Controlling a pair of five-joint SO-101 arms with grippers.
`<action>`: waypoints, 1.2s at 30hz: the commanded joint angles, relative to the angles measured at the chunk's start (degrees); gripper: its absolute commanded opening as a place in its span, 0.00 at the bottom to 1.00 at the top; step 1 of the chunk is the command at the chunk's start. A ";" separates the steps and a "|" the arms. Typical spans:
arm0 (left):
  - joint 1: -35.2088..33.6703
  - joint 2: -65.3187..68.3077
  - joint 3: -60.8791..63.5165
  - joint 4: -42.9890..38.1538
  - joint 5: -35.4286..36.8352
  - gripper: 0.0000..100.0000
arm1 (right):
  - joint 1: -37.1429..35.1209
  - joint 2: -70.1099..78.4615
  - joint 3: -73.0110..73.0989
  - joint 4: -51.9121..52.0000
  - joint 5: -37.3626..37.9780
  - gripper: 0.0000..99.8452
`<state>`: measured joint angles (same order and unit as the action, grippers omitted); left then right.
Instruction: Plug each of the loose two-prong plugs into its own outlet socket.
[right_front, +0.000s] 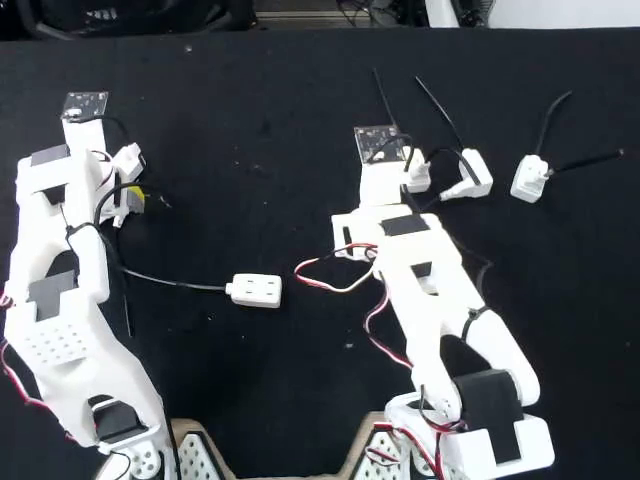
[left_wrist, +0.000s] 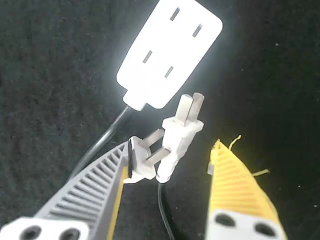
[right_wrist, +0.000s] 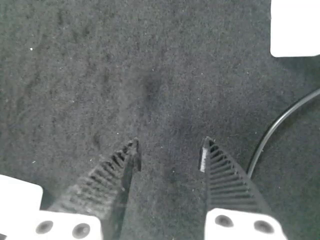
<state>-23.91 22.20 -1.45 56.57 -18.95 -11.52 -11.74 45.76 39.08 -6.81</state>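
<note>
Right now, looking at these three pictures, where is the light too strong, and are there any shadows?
Left wrist view: the outlet block is blown out and glows with a halo over the black cloth, though its slots show. Right wrist view: a white plastic piece is flat white, without detail. High view: light is even, and no shadows show on the cloth.

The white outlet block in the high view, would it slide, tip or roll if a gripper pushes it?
The outlet block lies flat and boxy on the black table, so it would probably slide, not roll. Its thin black cord curves loosely, so it is likely floppy and may drag or turn the block.
</note>
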 joint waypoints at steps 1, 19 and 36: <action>0.40 -1.14 -2.51 0.70 -0.62 0.23 | -0.70 -0.22 -2.42 0.35 0.62 0.18; -10.77 -1.14 -10.15 9.41 -8.53 0.08 | -0.53 -0.04 -2.42 0.26 0.62 0.18; -5.49 -4.31 -28.62 40.18 -4.75 0.03 | 2.11 -0.48 -2.77 0.35 0.18 0.18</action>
<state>-32.53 22.20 -26.24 91.91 -25.98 -11.52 -11.74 45.76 39.08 -6.81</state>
